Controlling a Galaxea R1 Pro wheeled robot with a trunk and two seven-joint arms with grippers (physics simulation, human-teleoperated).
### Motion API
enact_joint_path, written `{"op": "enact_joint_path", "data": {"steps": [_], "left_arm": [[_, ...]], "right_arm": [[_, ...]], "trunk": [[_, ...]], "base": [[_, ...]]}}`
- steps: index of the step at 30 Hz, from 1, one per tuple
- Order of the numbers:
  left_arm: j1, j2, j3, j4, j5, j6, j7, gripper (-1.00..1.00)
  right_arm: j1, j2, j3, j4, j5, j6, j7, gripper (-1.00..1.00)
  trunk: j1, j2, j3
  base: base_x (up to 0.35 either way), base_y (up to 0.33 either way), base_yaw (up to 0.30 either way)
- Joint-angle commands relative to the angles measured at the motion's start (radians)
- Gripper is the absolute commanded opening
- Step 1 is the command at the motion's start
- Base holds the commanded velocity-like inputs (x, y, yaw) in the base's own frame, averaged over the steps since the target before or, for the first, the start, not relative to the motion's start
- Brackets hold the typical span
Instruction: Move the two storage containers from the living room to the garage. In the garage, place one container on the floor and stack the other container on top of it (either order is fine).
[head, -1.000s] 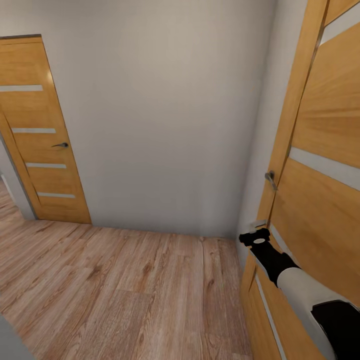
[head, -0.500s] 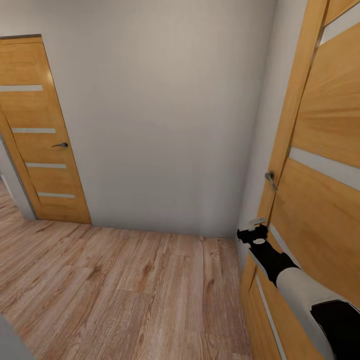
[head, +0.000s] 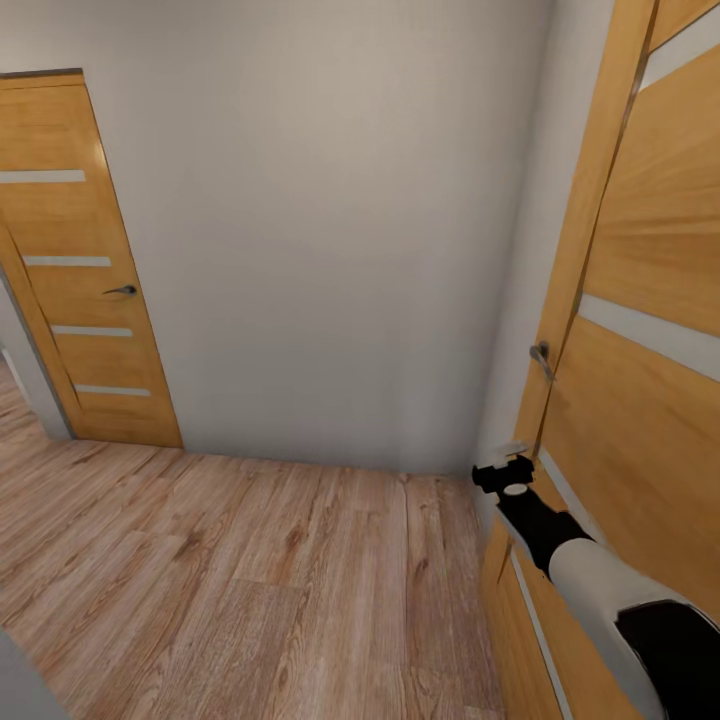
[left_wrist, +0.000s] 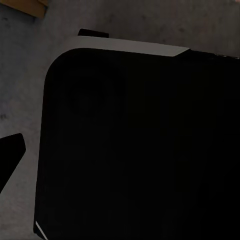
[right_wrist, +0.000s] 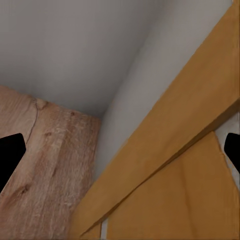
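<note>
Hallway w/ plank floor (head: 250, 580), right claw (right_wrist: 120, 145) spread open, empty, beside wooden door (head: 640, 400), left claw state unclear.

The right arm (head: 590, 575) reaches along the near door (head: 640, 400) on the right, its gripper (head: 507, 470) close against the door's edge, below the handle (head: 541, 359). Just beyond the gripper the side wall (head: 540, 200) meets the back wall (head: 330, 230) in a corner, closing the way ahead. To the left the plank floor (head: 250, 580) lies open as far as a second door (head: 80, 270). In the left wrist view a black body (left_wrist: 140, 150) blocks nearly all of the grey concrete (left_wrist: 20, 75) behind it.
</note>
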Motion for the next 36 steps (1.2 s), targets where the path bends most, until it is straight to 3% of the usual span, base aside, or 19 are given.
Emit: {"op": "enact_joint_path", "data": {"steps": [1, 8, 17, 24, 25, 29, 31, 36], "left_arm": [[-0.001, 0.000, 0.002, 0.001, 0.007, -0.003, 0.000, 1.00], [-0.001, 0.000, 0.002, 0.001, 0.007, -0.003, 0.000, 1.00], [-0.001, 0.000, 0.002, 0.001, 0.007, -0.003, -0.003, 1.00], [-0.001, 0.000, 0.002, 0.001, 0.006, -0.003, -0.003, 1.00], [-0.001, 0.000, 0.002, 0.001, 0.007, -0.003, -0.003, 1.00], [-0.001, 0.000, 0.002, 0.001, 0.007, -0.003, -0.003, 1.00], [-0.001, 0.000, 0.002, 0.001, 0.006, -0.003, -0.003, 1.00], [-0.001, 0.000, 0.002, 0.001, 0.007, -0.003, -0.003, 1.00]], "right_arm": [[0.000, -0.006, 0.005, -0.007, 0.009, 0.007, -0.010, 1.00], [0.000, -0.015, 0.005, -0.046, 0.002, 0.007, -0.013, 1.00], [0.014, 0.036, 0.002, 0.005, 0.003, -0.008, 0.023, 1.00], [0.045, 0.075, -0.001, 0.044, -0.022, -0.013, 0.062, 1.00], [0.067, 0.127, -0.001, 0.363, -0.023, -0.012, 0.161, 1.00], [0.147, 0.124, -0.002, 0.368, -0.024, -0.013, 0.186, 1.00], [0.228, 0.122, -0.002, 0.369, -0.025, -0.017, 0.192, 1.00], [0.315, 0.120, -0.001, 0.370, -0.023, -0.046, 0.195, 1.00]], "trunk": [[0.000, -0.001, -0.001], [0.000, -0.001, -0.001], [0.000, -0.001, -0.001], [0.000, -0.001, -0.001], [0.000, -0.001, -0.001], [0.000, -0.001, -0.001], [0.000, -0.001, -0.001], [0.000, -0.001, -0.001]], "base": [[0.000, 0.000, 0.000], [0.000, 0.000, 0.000], [0.000, 0.000, 0.000], [0.000, 0.000, 0.000], [0.000, 0.000, 0.000], [0.000, 0.000, 0.000], [0.000, 0.000, 0.000], [0.000, 0.000, 0.000]]}}
